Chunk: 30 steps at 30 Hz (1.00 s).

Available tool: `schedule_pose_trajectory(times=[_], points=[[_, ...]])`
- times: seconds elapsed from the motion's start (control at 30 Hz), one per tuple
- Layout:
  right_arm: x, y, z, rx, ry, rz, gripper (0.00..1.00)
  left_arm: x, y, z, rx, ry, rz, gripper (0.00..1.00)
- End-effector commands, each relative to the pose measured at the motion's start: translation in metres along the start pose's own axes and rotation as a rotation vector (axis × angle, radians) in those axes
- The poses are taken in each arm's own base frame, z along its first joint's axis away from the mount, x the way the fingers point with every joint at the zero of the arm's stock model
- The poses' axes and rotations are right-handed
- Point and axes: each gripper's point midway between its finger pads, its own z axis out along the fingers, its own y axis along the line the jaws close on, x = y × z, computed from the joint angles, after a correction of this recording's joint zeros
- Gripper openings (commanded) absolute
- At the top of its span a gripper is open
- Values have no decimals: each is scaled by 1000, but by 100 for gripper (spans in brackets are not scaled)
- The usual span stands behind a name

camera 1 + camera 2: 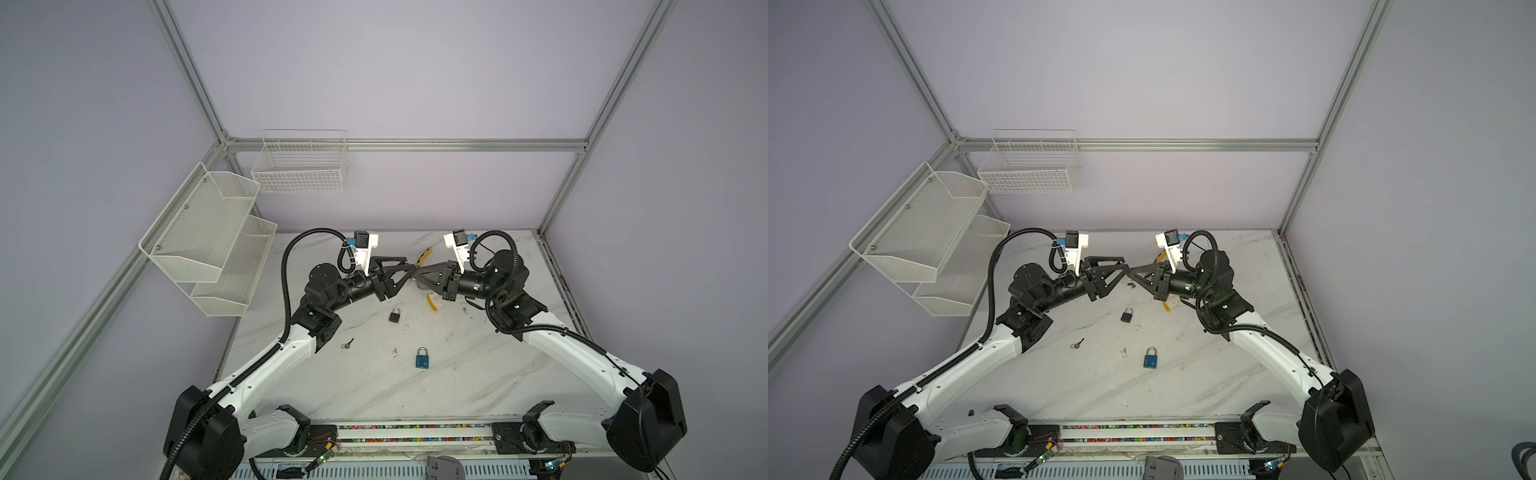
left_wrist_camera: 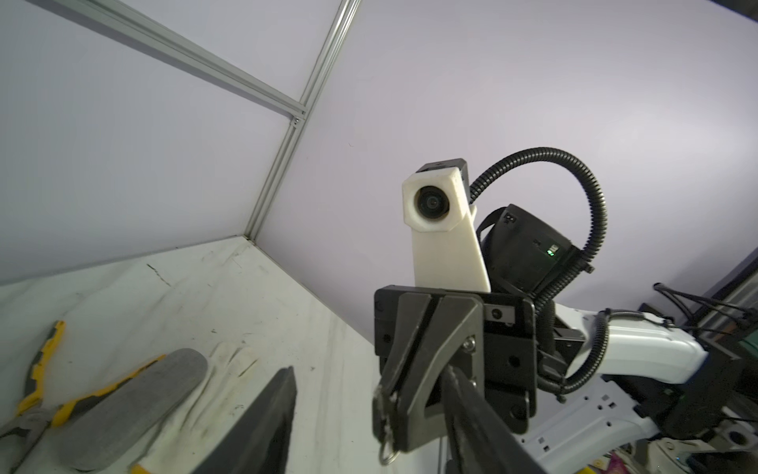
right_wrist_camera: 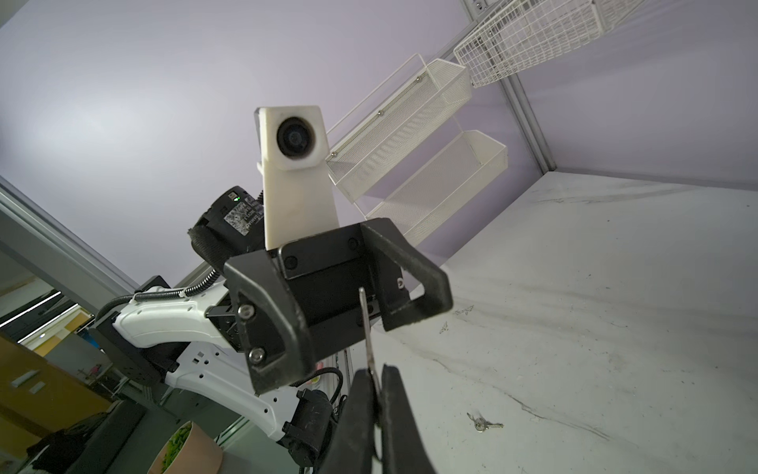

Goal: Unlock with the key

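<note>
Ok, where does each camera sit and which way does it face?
Top views: above the base, looking down at the table; left arm, right arm whole.
Left wrist: looks across at the right gripper; own jaws at edge.
Right wrist: looks at the left gripper; own jaws pinching the key.
Shared: both wrist views show the key.

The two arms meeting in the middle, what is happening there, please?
The right gripper is shut on a small key, held in the air above the table. The left gripper faces it, open, a jaw on either side of the key's tip. The black padlock and the blue padlock lie on the table, untouched; the key is in neither yet.
</note>
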Motion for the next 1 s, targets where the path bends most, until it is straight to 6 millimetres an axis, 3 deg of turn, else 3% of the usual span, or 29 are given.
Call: schedule_pose_trajectory(times=[0.0,0.17,0.33,0.47,0.67,0.97], points=[[2,-17,-16,98,-21,65,0,-40,-17,-9,-47,-101,-2,71],[15,-56,-41,302,-25,127,0,-2,24,-26,-306,-6,-141,79],[44,-90,-61,436,10,223,0,63,51,-39,-539,167,-265,80],[71,-112,-76,553,47,287,0,113,52,-45,-692,351,-267,80],[105,-132,-84,608,103,356,0,170,49,-43,-852,574,-220,79],[118,-163,-95,704,110,394,0,248,44,-9,-936,825,-160,77]])
